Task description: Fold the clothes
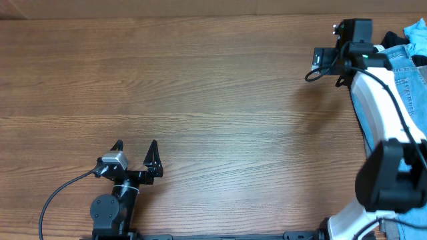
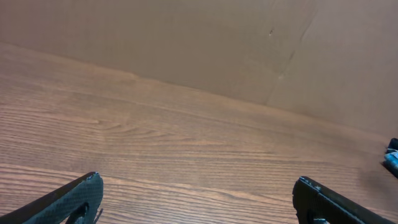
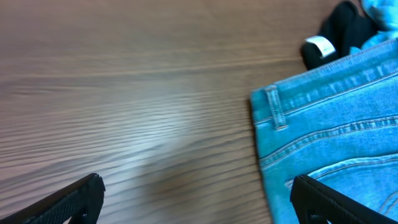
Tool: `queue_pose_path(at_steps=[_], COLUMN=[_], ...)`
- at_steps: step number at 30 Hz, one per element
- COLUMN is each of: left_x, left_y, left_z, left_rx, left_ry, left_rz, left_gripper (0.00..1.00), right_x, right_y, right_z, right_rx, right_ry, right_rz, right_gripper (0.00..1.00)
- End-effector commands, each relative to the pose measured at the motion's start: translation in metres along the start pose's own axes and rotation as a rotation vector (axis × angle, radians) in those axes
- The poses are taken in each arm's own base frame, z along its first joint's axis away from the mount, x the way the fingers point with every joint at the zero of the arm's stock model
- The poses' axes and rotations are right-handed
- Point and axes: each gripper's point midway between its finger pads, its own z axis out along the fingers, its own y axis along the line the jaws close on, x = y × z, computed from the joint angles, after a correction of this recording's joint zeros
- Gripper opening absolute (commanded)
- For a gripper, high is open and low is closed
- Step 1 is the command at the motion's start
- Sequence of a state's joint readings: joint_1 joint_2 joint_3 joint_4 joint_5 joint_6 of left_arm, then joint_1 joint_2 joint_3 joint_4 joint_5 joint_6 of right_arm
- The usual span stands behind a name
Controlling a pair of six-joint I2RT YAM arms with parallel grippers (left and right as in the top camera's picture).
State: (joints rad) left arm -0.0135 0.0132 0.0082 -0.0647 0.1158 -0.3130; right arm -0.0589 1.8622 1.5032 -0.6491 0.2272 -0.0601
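Looking at the layout, the jeans (image 1: 405, 77) were found bunched at the far right edge of the bench (image 1: 213, 100), partly cut off in the overhead view and partly hidden under the right arm. A black garment (image 3: 341, 28) and a cyan garment (image 1: 417, 29) were piled just beyond them.

The right claw (image 3: 198, 183) was spread wide with nothing held. In its wrist view the waistband corner, with a belt loop (image 3: 274, 107), was seen just right of the gap between the fingers, with bare wood to the left. So the denim lay close by on that claw's right. The long axis seemed to run near-to-far along the bench edge, though that couldn't be told for sure.

The left claw (image 1: 136, 148) was also wide open and empty, parked at the near left, well apart from the pile. The right arm was clearly nearer, so the first grab would probably be best made there, on the waistband.
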Motion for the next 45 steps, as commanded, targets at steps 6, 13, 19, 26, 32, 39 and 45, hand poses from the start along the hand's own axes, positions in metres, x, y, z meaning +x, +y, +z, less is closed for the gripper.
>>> queue_pose_path(at_steps=[6, 13, 19, 26, 32, 39, 45], left_x=[0.001, 0.001, 0.001, 0.001, 0.001, 0.001, 0.001], left_y=[-0.002, -0.002, -0.002, -0.002, -0.002, -0.002, -0.002], left_z=[0.000, 0.000, 0.000, 0.000, 0.000, 0.000, 0.000], left_rx=[0.011, 0.011, 0.011, 0.011, 0.011, 0.011, 0.011], left_ry=[0.000, 0.000, 0.000, 0.000, 0.000, 0.000, 0.000], left_rz=[-0.008, -0.008, -0.008, -0.008, -0.008, -0.008, -0.008], left_gripper=[1.00, 1.00, 1.00, 1.00, 1.00, 1.00, 1.00], right_x=[0.014, 0.037, 0.037, 0.031, 0.038, 0.046, 0.058], right_y=[-0.040, -0.046, -0.062, -0.082, -0.093, -0.084, -0.086], right_z=[0.050, 0.084, 0.093, 0.101, 0.118, 0.137, 0.150], right_rx=[0.296, 0.379, 0.461, 0.486, 0.486, 0.435, 0.450], right_ry=[0.064, 0.127, 0.116, 0.086, 0.099, 0.119, 0.145], right_rz=[-0.093, -0.133, -0.125, -0.083, -0.078, -0.084, -0.086], right_gripper=[1.00, 1.00, 1.00, 1.00, 1.00, 1.00, 0.99])
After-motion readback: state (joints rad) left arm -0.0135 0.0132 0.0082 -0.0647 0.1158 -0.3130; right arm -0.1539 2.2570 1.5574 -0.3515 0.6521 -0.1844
